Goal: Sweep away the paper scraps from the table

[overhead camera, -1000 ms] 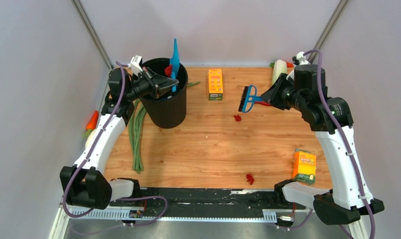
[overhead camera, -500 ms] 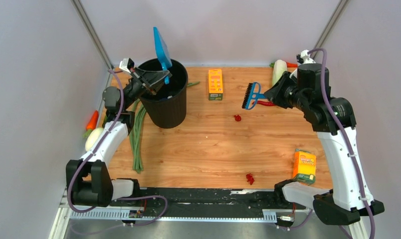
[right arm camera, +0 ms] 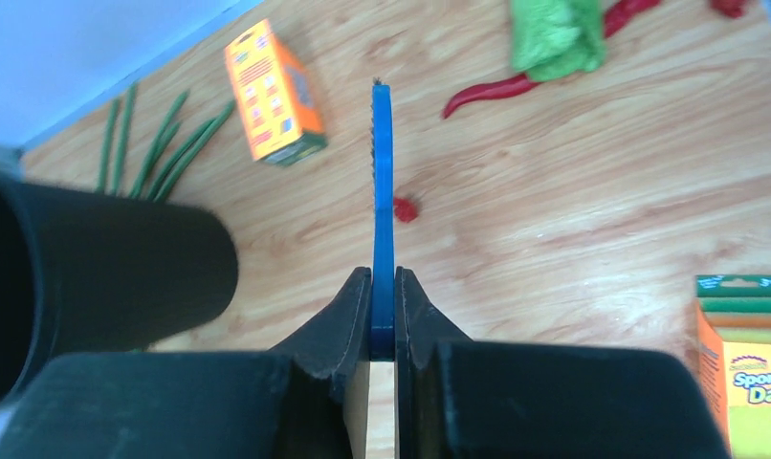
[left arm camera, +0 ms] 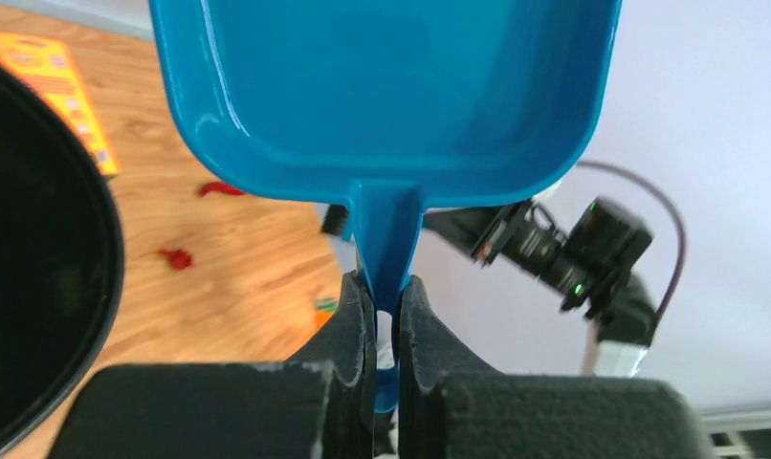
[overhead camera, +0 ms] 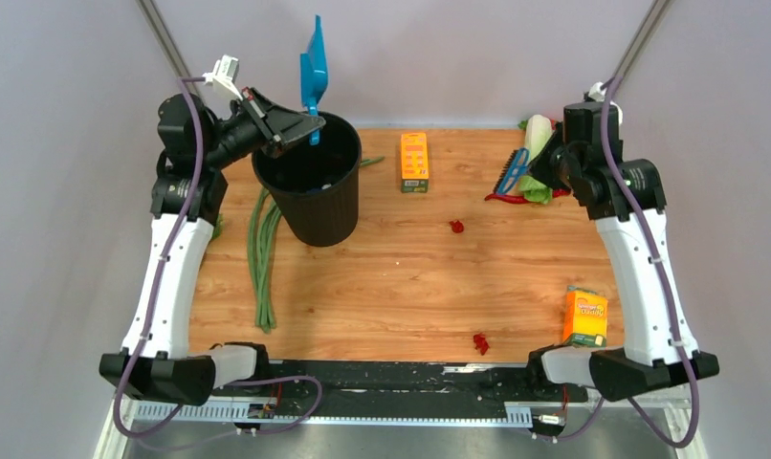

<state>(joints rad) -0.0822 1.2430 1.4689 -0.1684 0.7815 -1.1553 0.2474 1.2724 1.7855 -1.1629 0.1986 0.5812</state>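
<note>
Two red paper scraps lie on the table point(overhead camera: 401, 287): one mid-table point(overhead camera: 456, 227), one near the front rail point(overhead camera: 480, 341). My left gripper point(overhead camera: 303, 119) is shut on the handle of the blue dustpan point(overhead camera: 313, 55), held upright above the far rim of the black bin point(overhead camera: 310, 191). In the left wrist view the gripper point(left arm camera: 386, 287) grips the handle and the dustpan point(left arm camera: 382, 86) looks empty. My right gripper point(overhead camera: 537, 168) is shut on the blue brush point(overhead camera: 512, 172) at the back right. In the right wrist view the gripper point(right arm camera: 383, 277) holds the brush point(right arm camera: 382, 191) edge-on, with a scrap point(right arm camera: 405, 208) beside it.
An orange box point(overhead camera: 414, 161) lies at the back centre. Green beans point(overhead camera: 262, 258) lie left of the bin. A red chili point(overhead camera: 501, 198) and a white vegetable point(overhead camera: 535, 134) with green leaves sit at the back right. A sponge box point(overhead camera: 585, 317) stands front right.
My left arm lifted the dustpan up and back to higher above the bin. My right arm drew the brush back to the right, toward the leafy white vegetable.
</note>
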